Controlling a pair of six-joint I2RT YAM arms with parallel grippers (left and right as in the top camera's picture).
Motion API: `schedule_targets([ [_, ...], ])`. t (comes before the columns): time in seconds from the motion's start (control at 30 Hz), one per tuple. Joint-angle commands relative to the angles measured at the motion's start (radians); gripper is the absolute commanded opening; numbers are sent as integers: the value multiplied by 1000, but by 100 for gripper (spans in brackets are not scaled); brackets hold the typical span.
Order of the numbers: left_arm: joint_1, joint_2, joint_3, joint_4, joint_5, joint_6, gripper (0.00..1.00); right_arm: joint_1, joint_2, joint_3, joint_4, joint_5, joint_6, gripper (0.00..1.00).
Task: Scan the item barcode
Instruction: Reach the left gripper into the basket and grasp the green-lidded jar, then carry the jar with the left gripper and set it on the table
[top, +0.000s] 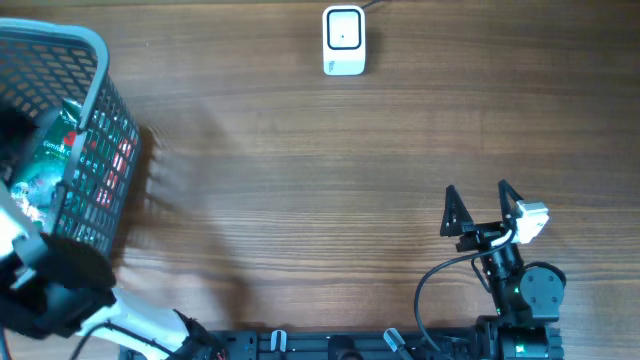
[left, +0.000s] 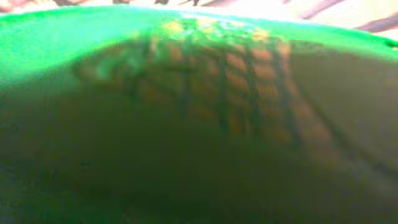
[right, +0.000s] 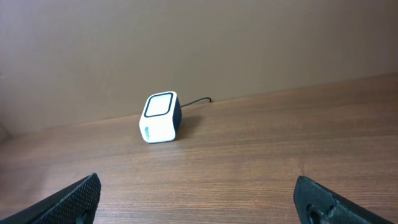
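The item, a green printed packet (top: 45, 160), lies inside the grey mesh basket (top: 100, 110) at the far left. My left arm (top: 45, 285) reaches into that basket from the front. Its fingers are hidden in the overhead view. The left wrist view is filled by a blurred green surface (left: 199, 56) very close to the lens, and no jaws show there. The white barcode scanner (top: 344, 40) (right: 160, 117) stands at the back centre of the table. My right gripper (top: 480, 195) (right: 205, 199) hovers open and empty at the front right, facing the scanner.
More packets with red print (top: 110, 165) show through the basket's mesh wall. The scanner's cable (right: 198, 100) runs off toward the back. Bare wooden tabletop (top: 320, 200) lies between basket, scanner and right arm.
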Motion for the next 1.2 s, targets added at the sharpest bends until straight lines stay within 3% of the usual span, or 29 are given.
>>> schedule_targets([
  [0.0, -90, -142, 206, -58, 169, -6, 61, 3, -6, -1, 6, 14, 5, 100],
  [0.13, -462, -286, 229, -33, 55, -39, 60, 3, -6, -1, 6, 14, 5, 100],
  [0.23, -815, -269, 214, -35, -298, -174, 54, 3, -6, -1, 6, 14, 5, 100],
  [0.3, -1022, -226, 151, -33, -560, -333, 54, 3, -6, -1, 6, 14, 5, 100],
  [0.4, -1160, -162, 9, -3, -653, -590, 54, 3, -6, -1, 6, 14, 5, 99],
  [0.5, -1244, -103, -289, 196, -652, -787, 54, 3, -6, -1, 6, 14, 5, 100],
  [0.63, -1357, -50, -689, 625, -717, -819, 53, 3, -6, -1, 6, 14, 5, 100],
  [0.73, -1421, -20, -881, 828, -817, -811, 62, 3, -6, -1, 6, 14, 5, 100],
  [0.87, -1427, 11, -951, 834, -845, -811, 65, 3, -6, -1, 6, 14, 5, 100],
  [0.93, -1427, 43, -953, 842, -795, -811, 79, 3, -6, -1, 6, 14, 5, 100],
  [0.97, -1427, 47, -953, 842, -793, -811, 91, 3, -6, -1, 6, 14, 5, 100],
  [1.03, -1427, 47, -953, 841, -794, -810, 100, 3, -6, -1, 6, 14, 5, 100],
  [1.17, -1437, 32, -943, 841, -871, -650, 100, 3, -6, -1, 6, 14, 5, 100],
])
